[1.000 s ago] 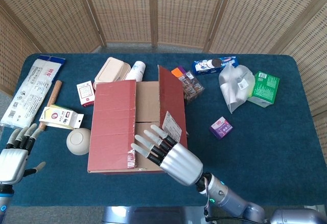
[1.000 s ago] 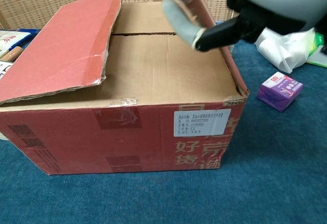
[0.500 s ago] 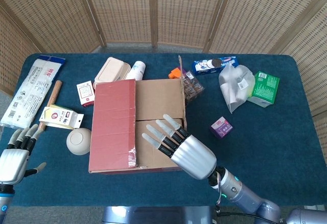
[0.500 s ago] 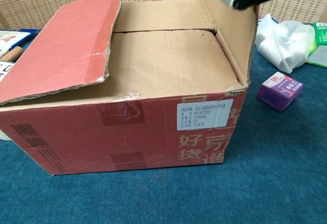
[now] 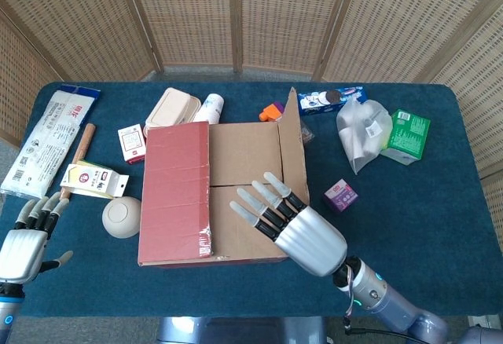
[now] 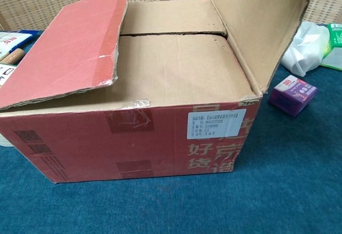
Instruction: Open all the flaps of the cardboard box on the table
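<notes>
1. Left hand (image 5: 22, 243): at the table's 8 o'clock corner, fingers (image 5: 39, 206) apart and straight, holding nothing, well apart from the box.
2. White bowl (image 5: 121, 217): just beside the box's left wall, at its 9 o'clock.
3. Cardboard box (image 5: 212, 195): at the centre of the blue table (image 5: 440, 226). Its red left flap (image 5: 174, 191) lies nearly closed over the top; the two inner flaps (image 6: 176, 57) lie flat; the right flap (image 5: 295, 155) stands raised and tilted outward.
4. Right hand (image 5: 295, 226): at the box's 5 o'clock, fingers (image 5: 263, 206) spread and extended over the inner flaps beside the raised right flap; whether they touch it cannot be told.
5. Purple carton (image 5: 340, 195): on the table at the box's 3 o'clock, near it.
</notes>
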Available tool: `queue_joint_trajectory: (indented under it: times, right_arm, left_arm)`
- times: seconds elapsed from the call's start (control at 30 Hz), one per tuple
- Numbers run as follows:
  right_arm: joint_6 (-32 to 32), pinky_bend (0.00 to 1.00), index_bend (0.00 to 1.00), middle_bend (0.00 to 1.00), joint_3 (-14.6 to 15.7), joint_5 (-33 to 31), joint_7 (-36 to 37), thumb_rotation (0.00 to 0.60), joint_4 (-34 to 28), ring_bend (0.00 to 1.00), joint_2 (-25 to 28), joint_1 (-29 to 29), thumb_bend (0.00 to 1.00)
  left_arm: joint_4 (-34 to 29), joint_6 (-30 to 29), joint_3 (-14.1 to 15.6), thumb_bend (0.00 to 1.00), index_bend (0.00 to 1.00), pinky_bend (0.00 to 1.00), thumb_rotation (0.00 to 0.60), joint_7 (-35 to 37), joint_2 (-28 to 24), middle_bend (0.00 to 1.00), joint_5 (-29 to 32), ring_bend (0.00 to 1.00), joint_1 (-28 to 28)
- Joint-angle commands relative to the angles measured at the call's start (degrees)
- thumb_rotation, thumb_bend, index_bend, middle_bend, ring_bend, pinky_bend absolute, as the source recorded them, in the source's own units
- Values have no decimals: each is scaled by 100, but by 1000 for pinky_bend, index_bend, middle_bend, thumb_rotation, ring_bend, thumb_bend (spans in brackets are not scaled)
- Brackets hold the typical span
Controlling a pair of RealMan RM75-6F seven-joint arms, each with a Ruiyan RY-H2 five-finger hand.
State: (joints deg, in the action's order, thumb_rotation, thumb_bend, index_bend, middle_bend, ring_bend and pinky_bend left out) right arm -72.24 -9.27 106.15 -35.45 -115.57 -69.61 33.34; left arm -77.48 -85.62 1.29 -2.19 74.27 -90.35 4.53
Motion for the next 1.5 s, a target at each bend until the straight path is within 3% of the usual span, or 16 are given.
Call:
queue_joint_trajectory:
  times: [0.03, 0.57, 1.27, 1.33, 1.5]
  right_arm:
    - [-5, 0, 0, 0, 25, 60, -98, 600, -63, 0, 127, -61, 690]
    - [145, 0, 0, 0, 109, 57, -578, 600, 177, 0, 443, -269, 687]
    - [616, 0, 0, 0, 313, -536, -887, 600, 273, 0, 701, -466, 662]
    - [573, 0, 0, 0, 303, -545, -776, 600, 336, 0, 691, -473, 637]
    - [506, 0, 0, 0, 299, -539, -227, 600, 538, 0, 631, -437, 419]
  left_arm:
    - [2, 13, 2, 96, 66, 0, 600, -4, 3, 0, 4, 0, 4]
    - [7, 16, 21, 96, 67, 0, 600, -6, 14, 0, -19, 0, 7]
    - [17, 53, 35, 96, 66, 0, 600, 12, 26, 0, -6, 0, 11]
    - [13, 45, 33, 96, 67, 0, 600, 23, 20, 0, -5, 0, 7]
    - [4, 45, 33, 96, 67, 0, 600, 37, 13, 0, -6, 0, 8]
